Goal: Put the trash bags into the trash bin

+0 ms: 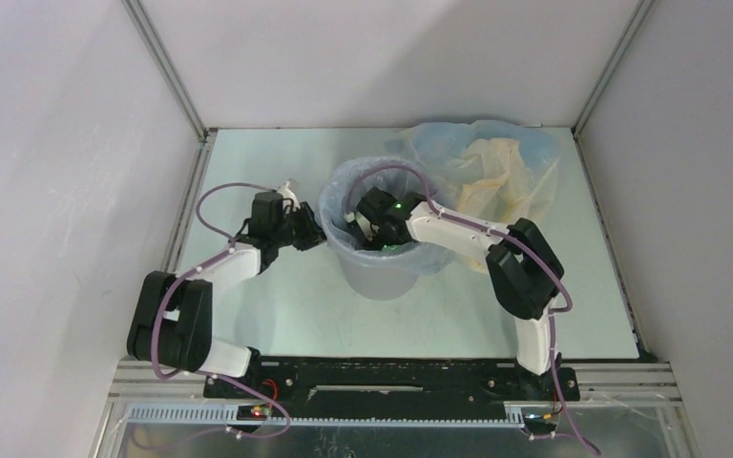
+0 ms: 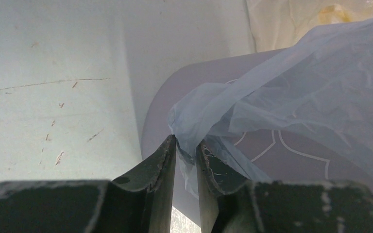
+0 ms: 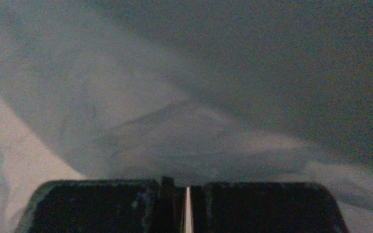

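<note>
The light grey trash bin [image 1: 382,277] stands mid-table, with a pale blue-grey trash bag [image 1: 339,196] spread inside it and folded over its rim. My left gripper [image 1: 313,234] is at the bin's left rim, shut on the bag's edge outside the wall. The left wrist view shows the film [image 2: 296,82] pinched in my left gripper [image 2: 187,143] against the bin's side [image 2: 160,111]. My right gripper [image 1: 363,229] reaches down inside the bin. In the right wrist view it [image 3: 186,187] is shut, facing dim bag film [image 3: 175,111], with nothing visible between the jaws.
A pale blue bag and a cream-yellow bag [image 1: 496,172] lie heaped at the back right, just behind the bin; the cream one also shows in the left wrist view [image 2: 291,19]. White walls enclose the pale table [image 1: 277,305] on three sides.
</note>
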You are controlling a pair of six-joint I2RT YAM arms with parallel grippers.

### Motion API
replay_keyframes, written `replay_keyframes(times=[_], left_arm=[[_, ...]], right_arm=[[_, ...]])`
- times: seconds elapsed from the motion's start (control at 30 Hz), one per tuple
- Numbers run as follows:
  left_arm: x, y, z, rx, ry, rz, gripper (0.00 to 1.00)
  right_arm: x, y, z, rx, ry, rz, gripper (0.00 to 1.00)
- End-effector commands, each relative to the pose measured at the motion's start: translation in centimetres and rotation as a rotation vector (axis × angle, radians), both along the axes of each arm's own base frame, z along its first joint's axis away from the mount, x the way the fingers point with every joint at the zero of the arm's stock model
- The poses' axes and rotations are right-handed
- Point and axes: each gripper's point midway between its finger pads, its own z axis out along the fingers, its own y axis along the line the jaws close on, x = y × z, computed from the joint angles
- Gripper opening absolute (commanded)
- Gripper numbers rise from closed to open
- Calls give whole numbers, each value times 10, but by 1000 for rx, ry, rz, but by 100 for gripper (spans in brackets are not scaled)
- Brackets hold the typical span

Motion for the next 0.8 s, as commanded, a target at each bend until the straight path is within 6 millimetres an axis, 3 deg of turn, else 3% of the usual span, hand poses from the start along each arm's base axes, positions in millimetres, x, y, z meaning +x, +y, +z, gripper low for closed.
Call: replay_keyframes(times=[0.0,0.33,0.53,0.63,0.77], left_arm=[[10,-12,19,-20,-62,-38,27],[7,-17,27,-35,-74,-53,27],[6,-18,34,-46,-81,-58,27],[5,-18,38,-49,-88,-59,27],[4,-17,44,-43,-98,-59,27]], right_arm=[[-4,1,-9,-19,53,-22,0],[-2,-3,-51,-70,107,-58,0],[-4,-8,-65,-95,127,-72,0],[-4,-10,-66,-106,125,-77,0],[1,-6,-44,-68,81,-86,0]])
